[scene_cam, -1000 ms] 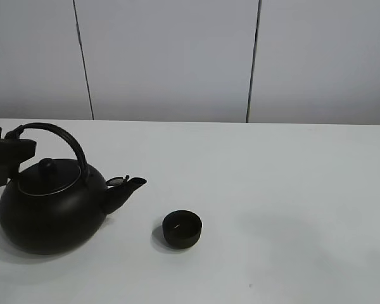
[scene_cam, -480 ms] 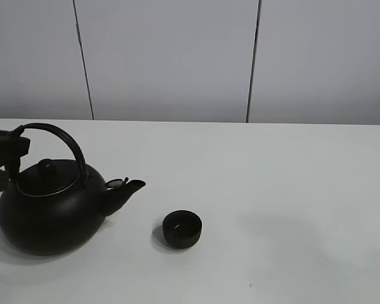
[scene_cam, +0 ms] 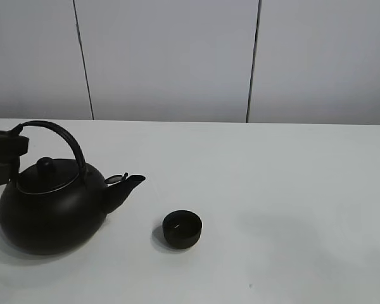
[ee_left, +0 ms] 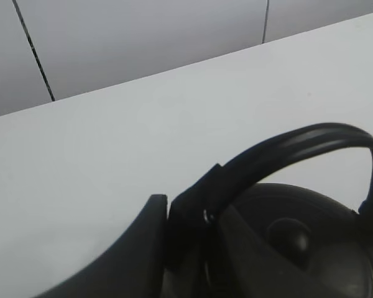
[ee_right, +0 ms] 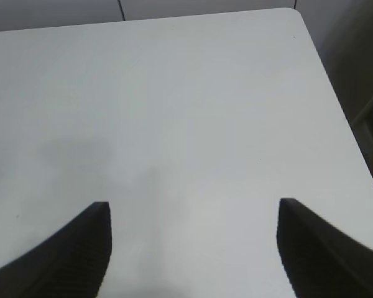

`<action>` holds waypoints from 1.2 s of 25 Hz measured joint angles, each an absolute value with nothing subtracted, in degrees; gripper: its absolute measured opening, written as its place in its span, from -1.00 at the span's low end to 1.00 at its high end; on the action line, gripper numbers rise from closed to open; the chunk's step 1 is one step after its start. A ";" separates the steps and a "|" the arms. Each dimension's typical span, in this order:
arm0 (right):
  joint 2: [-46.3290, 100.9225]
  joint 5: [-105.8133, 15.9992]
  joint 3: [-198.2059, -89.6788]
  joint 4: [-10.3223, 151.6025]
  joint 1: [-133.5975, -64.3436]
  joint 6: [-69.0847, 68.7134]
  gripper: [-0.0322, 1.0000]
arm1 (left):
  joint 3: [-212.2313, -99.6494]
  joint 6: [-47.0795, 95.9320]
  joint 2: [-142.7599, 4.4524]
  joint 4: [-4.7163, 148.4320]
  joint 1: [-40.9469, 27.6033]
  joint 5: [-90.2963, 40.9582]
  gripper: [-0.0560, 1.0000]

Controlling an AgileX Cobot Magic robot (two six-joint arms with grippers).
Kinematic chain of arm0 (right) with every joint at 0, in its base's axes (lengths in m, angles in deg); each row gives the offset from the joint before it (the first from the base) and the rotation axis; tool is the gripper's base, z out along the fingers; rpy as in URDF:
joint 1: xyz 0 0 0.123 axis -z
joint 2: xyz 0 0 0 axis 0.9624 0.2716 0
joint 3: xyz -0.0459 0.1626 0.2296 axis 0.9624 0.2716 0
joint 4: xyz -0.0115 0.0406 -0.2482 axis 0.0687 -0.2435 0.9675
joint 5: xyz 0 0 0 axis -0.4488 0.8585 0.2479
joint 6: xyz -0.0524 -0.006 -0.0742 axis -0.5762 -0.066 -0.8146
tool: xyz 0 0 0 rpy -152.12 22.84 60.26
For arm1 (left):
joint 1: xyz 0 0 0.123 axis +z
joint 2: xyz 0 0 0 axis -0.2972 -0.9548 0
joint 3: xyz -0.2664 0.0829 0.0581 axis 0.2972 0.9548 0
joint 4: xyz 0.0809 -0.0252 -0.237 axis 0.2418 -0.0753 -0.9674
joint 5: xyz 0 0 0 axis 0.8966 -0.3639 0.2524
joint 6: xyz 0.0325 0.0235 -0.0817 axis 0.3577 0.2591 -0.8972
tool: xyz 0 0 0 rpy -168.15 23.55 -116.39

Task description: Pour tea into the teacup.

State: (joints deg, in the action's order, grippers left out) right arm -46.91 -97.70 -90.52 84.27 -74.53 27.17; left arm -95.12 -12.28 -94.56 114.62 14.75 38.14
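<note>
**Left gripper (ee_left: 194, 218) on the kettle (scene_cam: 50, 209), teacup (scene_cam: 182, 228) to its right**

My left gripper pinches the kettle's arched handle (scene_cam: 63, 134) at its left end. The kettle is at the near left of the bench (scene_cam: 291, 183), with its spout (scene_cam: 128, 187) pointing right. The teacup stands upright right of the spout, apart from it and slightly nearer. My right gripper (ee_right: 194, 248) hangs over bare bench, spread wide.

Teacup (scene_cam: 182, 228) on table (scene_cam: 291, 190), R of kettle (scene_cam: 50, 212).
</note>
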 joint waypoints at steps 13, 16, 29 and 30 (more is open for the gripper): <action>-46.91 -97.70 -90.52 84.27 -74.53 27.17 0.06 | -94.81 -14.82 -92.02 115.93 14.75 35.96 -0.61; -46.91 -97.70 -90.52 84.27 -74.53 27.17 0.06 | -95.67 -14.82 -88.83 116.84 14.44 31.58 -0.61; -46.91 -97.70 -90.52 84.27 -74.53 27.17 0.06 | -105.73 -18.23 -84.28 117.17 5.94 22.93 -0.61; -46.91 -97.70 -90.52 84.27 -74.53 27.17 0.06 | -106.52 -18.23 -84.28 117.23 5.13 22.29 -0.61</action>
